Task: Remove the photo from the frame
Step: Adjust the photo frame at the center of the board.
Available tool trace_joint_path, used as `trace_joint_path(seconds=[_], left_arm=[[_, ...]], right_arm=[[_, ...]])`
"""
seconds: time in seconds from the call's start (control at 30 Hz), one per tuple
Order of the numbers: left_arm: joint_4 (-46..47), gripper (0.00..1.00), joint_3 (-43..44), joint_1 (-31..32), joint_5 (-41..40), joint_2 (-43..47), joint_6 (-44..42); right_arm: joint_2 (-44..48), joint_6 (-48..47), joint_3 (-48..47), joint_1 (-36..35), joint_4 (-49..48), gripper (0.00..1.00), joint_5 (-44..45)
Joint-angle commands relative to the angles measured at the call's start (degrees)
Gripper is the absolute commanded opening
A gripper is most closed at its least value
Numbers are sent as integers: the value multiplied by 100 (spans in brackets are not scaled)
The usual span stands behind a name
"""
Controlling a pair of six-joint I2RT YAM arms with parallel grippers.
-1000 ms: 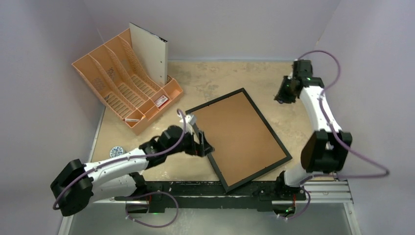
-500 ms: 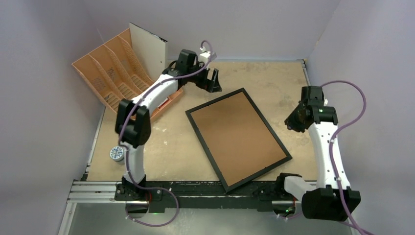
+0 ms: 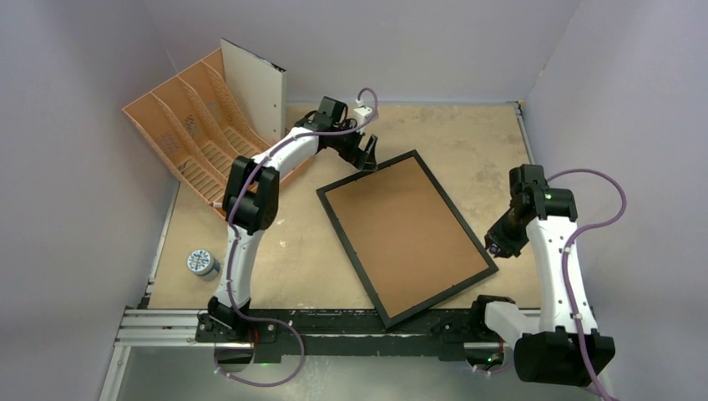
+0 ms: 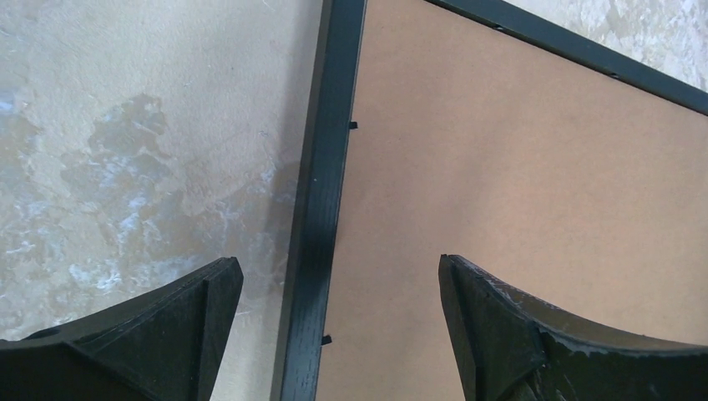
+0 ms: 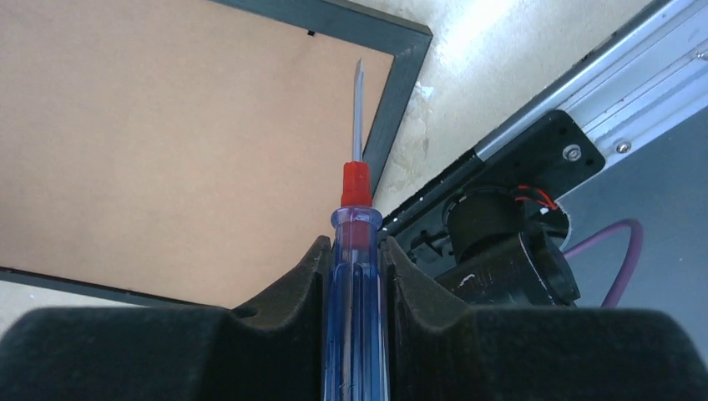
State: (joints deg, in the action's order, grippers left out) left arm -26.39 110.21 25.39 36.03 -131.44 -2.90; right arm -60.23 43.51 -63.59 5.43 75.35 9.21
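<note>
The black frame (image 3: 441, 297) lies face down in the middle of the table, its brown backing board (image 3: 407, 236) up. The photo is hidden beneath that board. My left gripper (image 3: 365, 157) hovers open over the frame's far left edge. In the left wrist view its fingers (image 4: 167, 334) straddle the black rim (image 4: 321, 209), touching nothing. My right gripper (image 3: 494, 245) is at the frame's right corner, shut on a blue-handled screwdriver (image 5: 356, 180). The screwdriver's metal tip points at the inner edge of the rim (image 5: 392, 100).
An orange file organiser (image 3: 209, 150) stands at the back left with a white sheet (image 3: 255, 92) upright in it. A small round tin (image 3: 200, 262) sits near the left edge. The arms' metal rail (image 3: 334, 322) runs along the near edge.
My left arm swung from the frame's near left side to the back, then came down over the far edge. My right gripper travelled from the far right down to the frame's right corner.
</note>
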Motion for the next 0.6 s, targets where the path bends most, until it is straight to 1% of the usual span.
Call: trace_joint_path(seconds=[0.0,0.1,0.17,0.43,0.57], left_arm=[[200,92,-50,-90,129,68,-546],[211,92,-65,-159,131,16,-598],[230,92,-61,-198,153,-14,-616],[380,92,-244,-225,130,-1,-707],[351,92,-251,-227,232,-126,-736]], right_arm=[[292,334,401,-5,426,0,-286],[390,496,904,1,521,0,-604],[475,534,1053,1,524,0,-593],[894,734,1222,-1,513,0,-696],[676,858,1377,-5,510,0,-607]])
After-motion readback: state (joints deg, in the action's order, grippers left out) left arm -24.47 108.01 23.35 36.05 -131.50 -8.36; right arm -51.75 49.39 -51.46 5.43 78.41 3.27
